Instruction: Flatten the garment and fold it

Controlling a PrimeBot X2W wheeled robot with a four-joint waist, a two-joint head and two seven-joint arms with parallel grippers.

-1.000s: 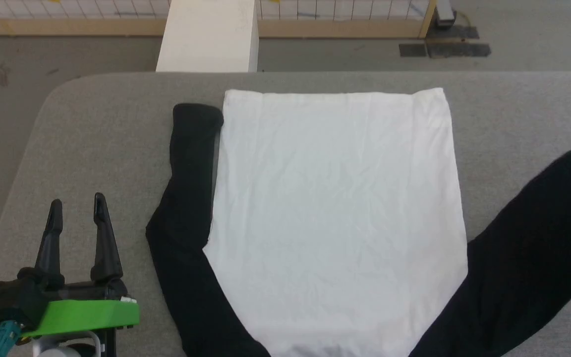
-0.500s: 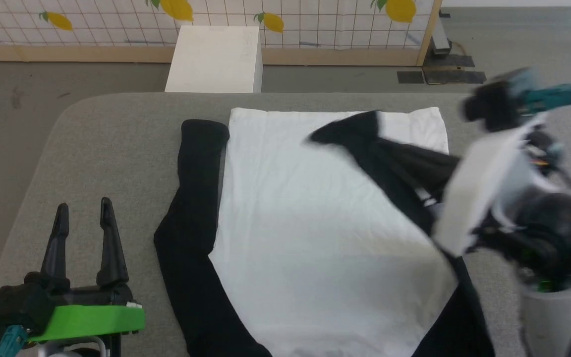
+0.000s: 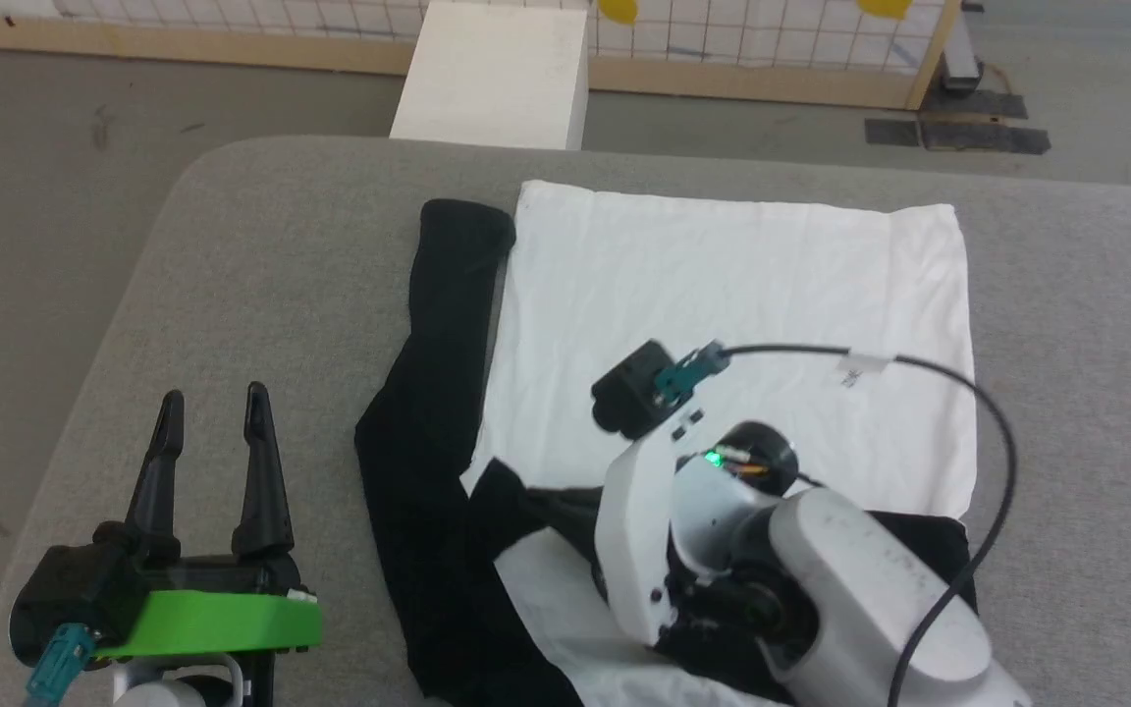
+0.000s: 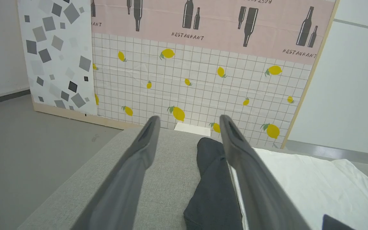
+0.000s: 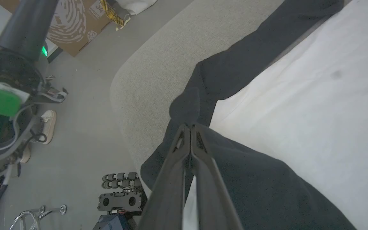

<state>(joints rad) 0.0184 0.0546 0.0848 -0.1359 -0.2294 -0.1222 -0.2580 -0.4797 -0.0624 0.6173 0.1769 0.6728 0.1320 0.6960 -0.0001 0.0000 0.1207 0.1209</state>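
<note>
The garment (image 3: pixel 742 295) lies flat on the grey table (image 3: pixel 232 245), white body up. One black sleeve (image 3: pixel 438 373) runs along its left edge. The other black sleeve (image 3: pixel 502 501) is drawn leftward across the lower part of the white body. My right gripper (image 5: pixel 190 125) is shut on this sleeve's cuff (image 5: pixel 187 105); its pale arm (image 3: pixel 723 530) covers the lower body of the shirt. My left gripper (image 3: pixel 214 395) hovers over bare table left of the garment, open, nothing between its fingers. In the left wrist view the left gripper (image 4: pixel 189 119) points along the left sleeve (image 4: pixel 212 179).
A white box (image 3: pixel 497 79) stands on the floor beyond the table's far edge, before a tiled partition (image 4: pixel 203 83). The table's rounded left corner (image 5: pixel 123 83) drops to floor with a cardboard box (image 5: pixel 75 22), robot parts (image 5: pixel 120 198) and a shoe (image 5: pixel 48 123).
The right arm has swung in from the right, carrying the right sleeve over the white body to its lower left. The head camera has shifted. The left gripper stays open in place.
</note>
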